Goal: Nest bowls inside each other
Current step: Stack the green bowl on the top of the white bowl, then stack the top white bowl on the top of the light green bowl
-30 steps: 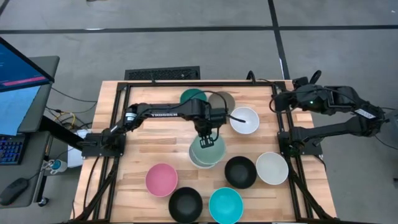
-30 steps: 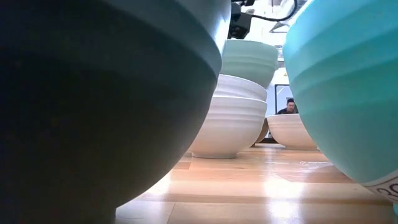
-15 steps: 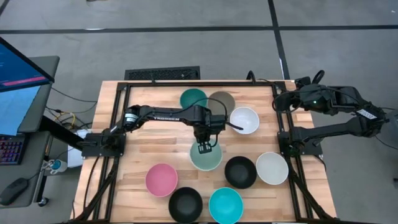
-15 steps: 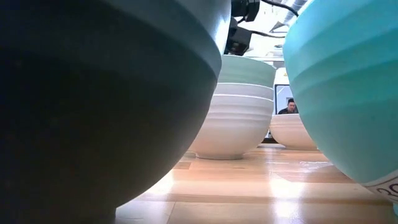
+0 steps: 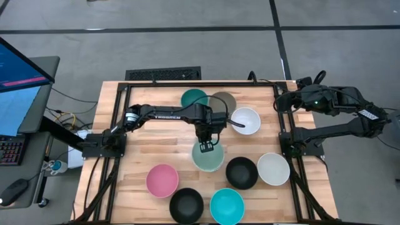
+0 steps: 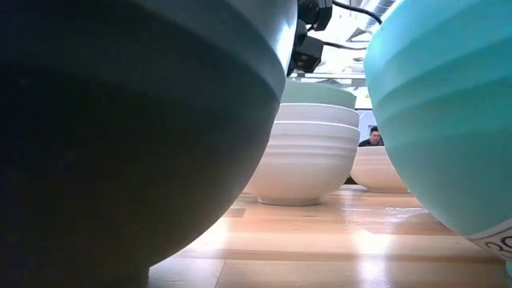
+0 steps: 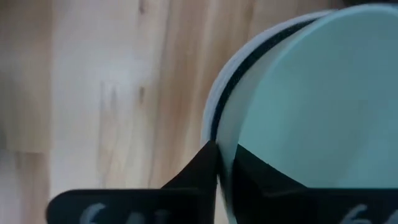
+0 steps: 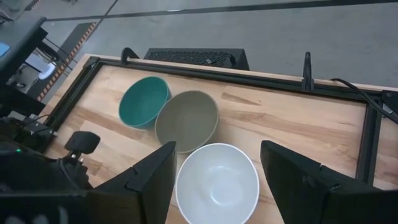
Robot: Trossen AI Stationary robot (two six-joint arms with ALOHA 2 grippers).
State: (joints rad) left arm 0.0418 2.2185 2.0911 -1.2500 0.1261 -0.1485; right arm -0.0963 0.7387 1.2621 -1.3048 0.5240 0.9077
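My left gripper (image 5: 207, 147) reaches to the table's middle and is shut on the sage green bowl (image 5: 208, 157), which sits nested in a white bowl stack (image 6: 302, 164). In the low view the sage bowl (image 6: 318, 94) shows only as a low cap above the white rim. Resting singly on their bases are the teal (image 5: 194, 99), taupe (image 5: 222, 101), white (image 5: 245, 120), black (image 5: 241, 172), off-white (image 5: 273, 169), pink (image 5: 162, 180), second black (image 5: 186, 204) and cyan (image 5: 227, 205) bowls. My right gripper (image 8: 217, 186) waits open at the far right edge. My left gripper pinches the sage green bowl's rim (image 7: 227, 134) on its far side, one finger (image 7: 264, 177) inside the bowl and one finger (image 7: 196, 171) outside. The fingers come from above, pointing down. The bowl sits level inside the white bowl, whose rim (image 7: 210, 109) shows just outside.
The black bowl (image 6: 120, 120) and the cyan bowl (image 6: 448, 104) stand close to the low camera at the near edge. A black frame (image 5: 187, 83) borders the table. Bare wood (image 5: 150, 140) lies left of the stack. A person (image 6: 372, 137) sits in the room behind.
My left gripper has moved down with the sage green bowl. A second ago the bowl hung tilted above the white stack and offset from it; now it has sunk level into the stack, with only its top showing above the white rim.
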